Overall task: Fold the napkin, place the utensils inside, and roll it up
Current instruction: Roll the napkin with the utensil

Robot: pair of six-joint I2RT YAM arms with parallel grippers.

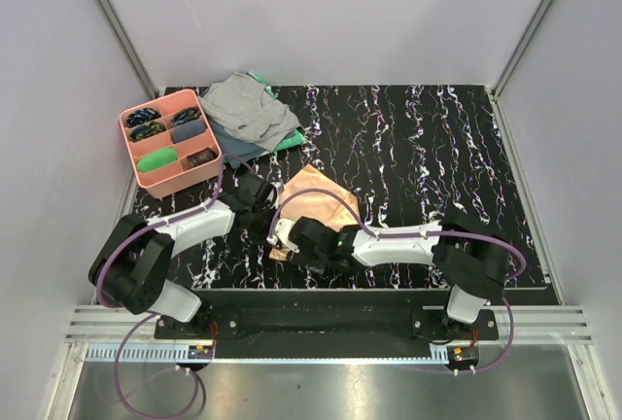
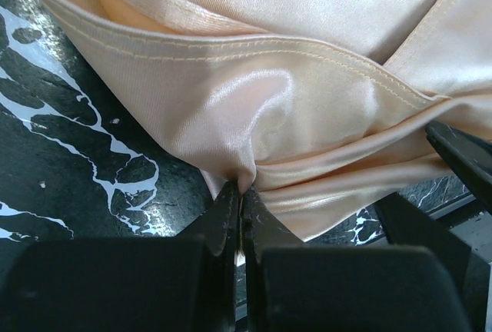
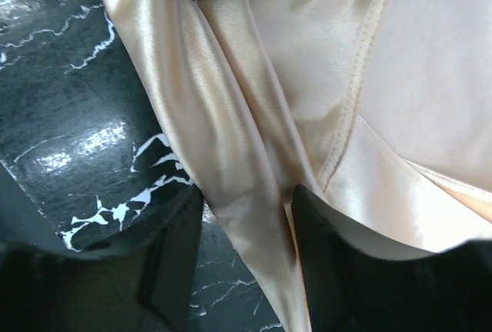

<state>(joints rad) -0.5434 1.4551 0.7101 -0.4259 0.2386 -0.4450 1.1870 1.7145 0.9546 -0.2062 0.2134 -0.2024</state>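
Napkin [image 1: 317,198] lies rumpled on the black marbled desk [image 1: 437,148], near its front edge, where the two arms meet. We see the left claw [image 2: 241,190] pinched tight on a bunched edge of it. The right claw [image 3: 247,203] stands apart, astride a satin fold.

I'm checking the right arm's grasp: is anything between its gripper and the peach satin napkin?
Nothing visible does. The right gripper straddles a fold of the satiny peach-orange napkin with jaws apart; the left gripper pinches the same cloth close by.
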